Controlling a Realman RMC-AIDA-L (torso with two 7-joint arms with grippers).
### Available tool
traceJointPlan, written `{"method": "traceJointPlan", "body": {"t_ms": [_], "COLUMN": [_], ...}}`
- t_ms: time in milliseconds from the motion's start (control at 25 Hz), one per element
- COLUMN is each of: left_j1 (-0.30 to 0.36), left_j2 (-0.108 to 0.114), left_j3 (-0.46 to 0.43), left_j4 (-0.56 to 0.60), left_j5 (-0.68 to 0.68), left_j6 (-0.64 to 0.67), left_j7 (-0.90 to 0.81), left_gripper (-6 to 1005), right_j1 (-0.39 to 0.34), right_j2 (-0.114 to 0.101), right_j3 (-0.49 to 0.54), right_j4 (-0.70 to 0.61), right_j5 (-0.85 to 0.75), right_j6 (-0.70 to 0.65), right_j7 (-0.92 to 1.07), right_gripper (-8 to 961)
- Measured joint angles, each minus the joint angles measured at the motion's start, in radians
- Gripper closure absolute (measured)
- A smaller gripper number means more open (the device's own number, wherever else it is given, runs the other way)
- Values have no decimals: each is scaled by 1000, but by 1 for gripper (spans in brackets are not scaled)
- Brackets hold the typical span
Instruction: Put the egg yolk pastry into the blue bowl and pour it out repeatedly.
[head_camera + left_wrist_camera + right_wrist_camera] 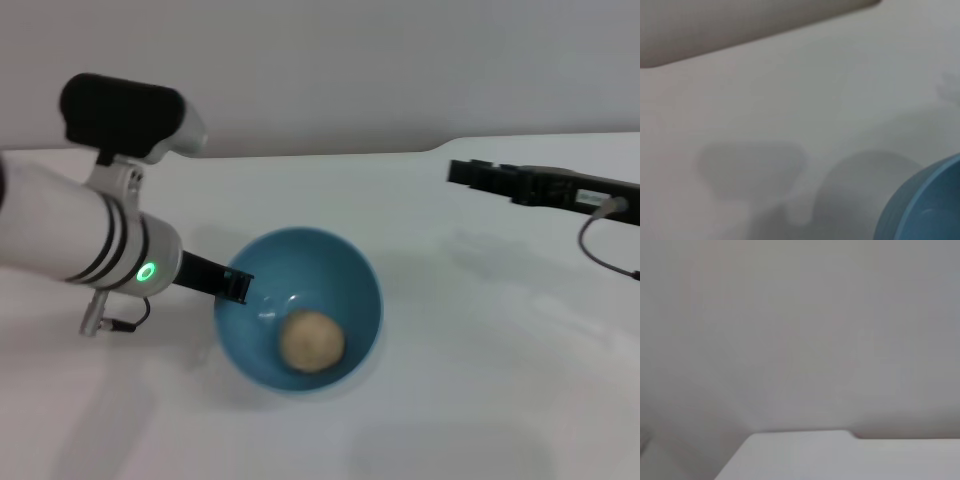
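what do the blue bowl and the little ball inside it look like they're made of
Blue bowl: probably plastic or glazed ceramic, since the wall is smooth and glossy with small light glints and an even sky-blue colour; the look cannot settle which.
Egg yolk pastry: looks like baked dough, or a soft replica of it, as it is matte, pale tan and slightly lumpy.

White table, smooth matte top, back edge against a pale wall. Blue bowl near the middle, upright, pastry inside. Bowl's rim also seen over the tabletop in left wrist view.
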Motion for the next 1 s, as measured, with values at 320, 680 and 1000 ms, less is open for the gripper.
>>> {"method": "traceJointPlan", "body": {"t_ms": [320,680,1000], "left_j1": [184,350,447], "left_j2": [2,4,7], "left_j3": [70,228,385], "left_j4": [114,137,-29], "left_j5": [-34,-28,2], "left_j6": [257,754,1340], "left_j7": [42,74,145], "left_gripper": [999,1000,999], "right_j1": [12,35,36], "right_j2": [-2,-12,-18], "right_j3": [89,105,131], "right_j4": [-14,-17,-20], "right_j5": [-195,-297,-302], "right_j6": [-12,0,3], "right_j7": [176,346,347], "right_gripper": [552,552,551]}}
